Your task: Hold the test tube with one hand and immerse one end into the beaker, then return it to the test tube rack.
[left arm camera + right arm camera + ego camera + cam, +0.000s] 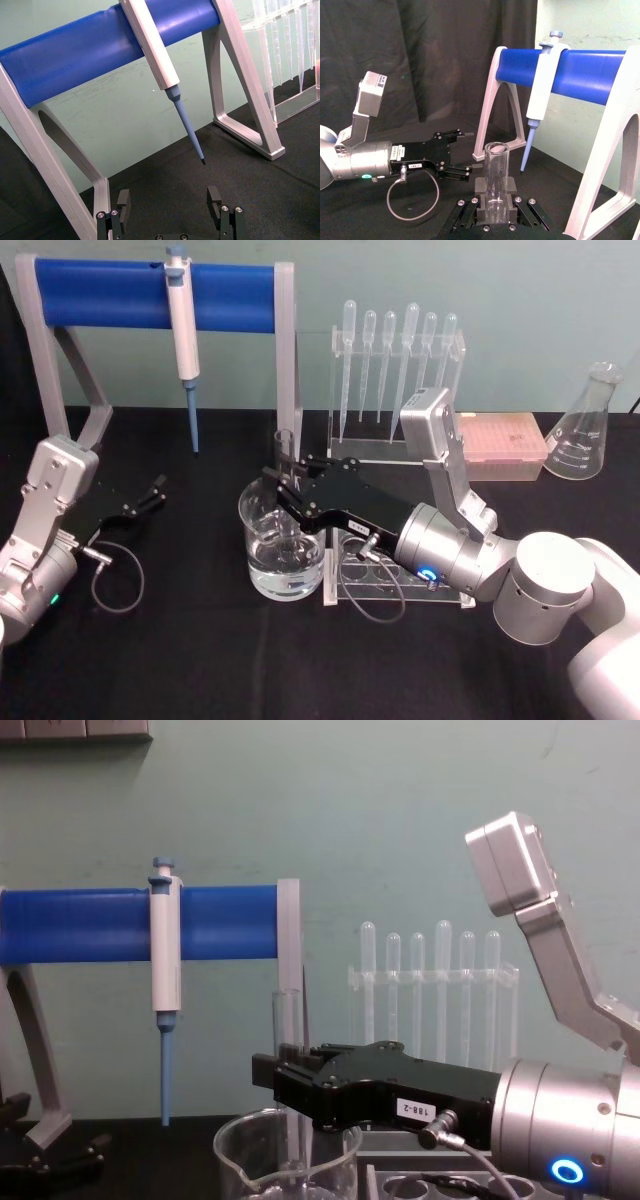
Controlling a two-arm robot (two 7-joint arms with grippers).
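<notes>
Reaching forward-left, right claw (pixel 286 480) clamps test tube (pixel 284 447) upright inside beaker (pixel 252 525).

The test tube (pixel 284 450) is gripped upright by the right pincer (pixel 284 476) over the far rim of the beaker (pixel 262 530), in which clear liquid (pixel 285 565) is seen. The clear rack (pixel 350 585) is set just beside the beaker, under the right arm. The left pincer (pixel 152 492) is held low over the bench (pixel 180 640), fingers apart, well to the left.
</notes>
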